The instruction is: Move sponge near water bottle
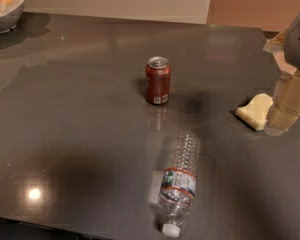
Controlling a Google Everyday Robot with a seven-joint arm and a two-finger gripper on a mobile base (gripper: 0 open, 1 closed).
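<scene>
The pale yellow sponge (255, 111) lies on the dark grey table (80, 114) at the right. My gripper (282, 120) comes down from the upper right and is open well above the table, not touching the sponge. The clear ribbed water bottle (179, 181) lies on its side near the front edge, with its white cap pointing toward the front. It is well to the left of and in front of the sponge.
A reddish-brown soda can (158, 80) stands upright in the middle of the table, behind the bottle. A silver bowl (5, 14) holding round orange-tan food sits at the far left corner. A pale wall runs along the back edge.
</scene>
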